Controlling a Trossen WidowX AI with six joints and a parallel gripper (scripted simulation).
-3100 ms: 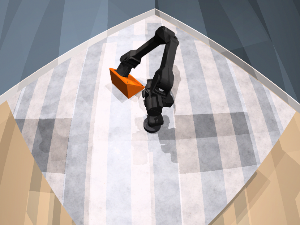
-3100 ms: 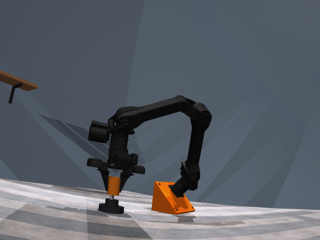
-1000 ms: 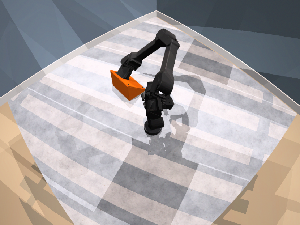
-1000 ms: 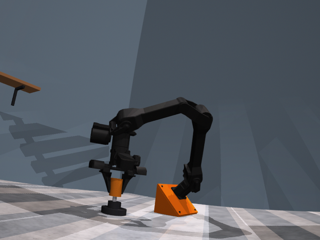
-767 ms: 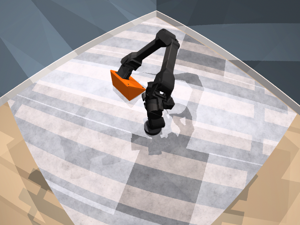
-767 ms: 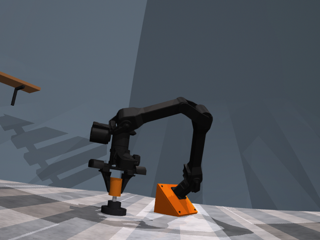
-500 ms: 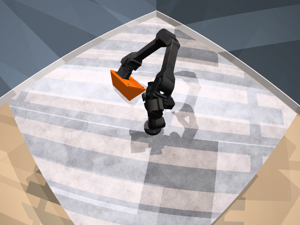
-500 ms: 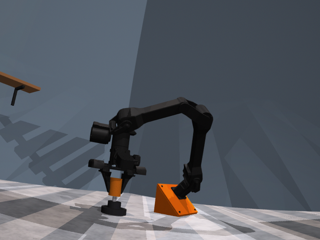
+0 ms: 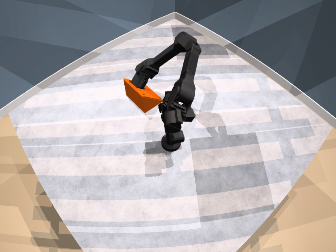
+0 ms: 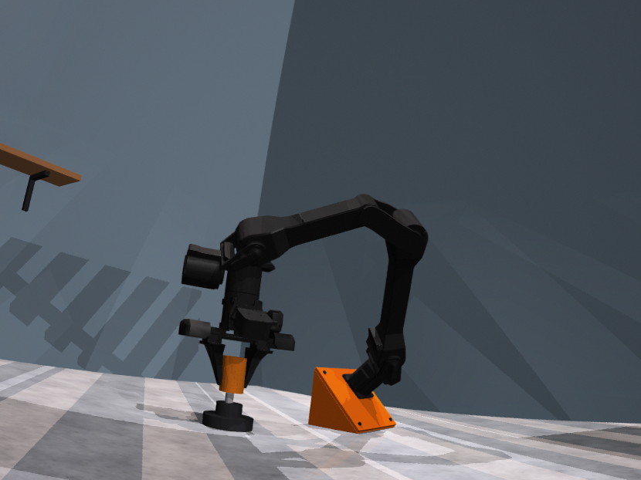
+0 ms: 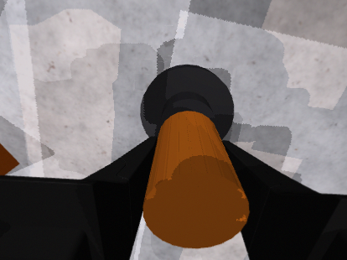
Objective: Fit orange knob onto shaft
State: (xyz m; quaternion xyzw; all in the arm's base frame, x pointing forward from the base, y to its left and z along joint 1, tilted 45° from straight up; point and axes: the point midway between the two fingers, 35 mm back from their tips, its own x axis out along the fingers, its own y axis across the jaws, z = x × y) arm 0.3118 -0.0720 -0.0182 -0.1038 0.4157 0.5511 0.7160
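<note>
The orange knob [image 10: 233, 374] [image 11: 190, 183] is an upright cylinder. My gripper [image 10: 232, 381] [image 11: 189, 144] is shut on it, one finger on each side. The silver shaft [image 10: 228, 397] shows as a short length between the knob's underside and the black round pedestal [image 10: 227, 421] [image 11: 186, 80] [image 9: 170, 146]. The knob stands over the shaft, with a gap between it and the pedestal's upper step. Whether the shaft's tip is inside the hole cannot be seen. The hole and both flat sides are hidden. In the top view the arm hides the knob.
The arm's orange wedge base [image 9: 143, 99] [image 10: 334, 400] stands close to the pedestal; its corner also shows at the left edge of the wrist view [image 11: 6, 162]. A brown shelf [image 10: 39, 165] is on the wall. Broad shadows and stripes cross the floor.
</note>
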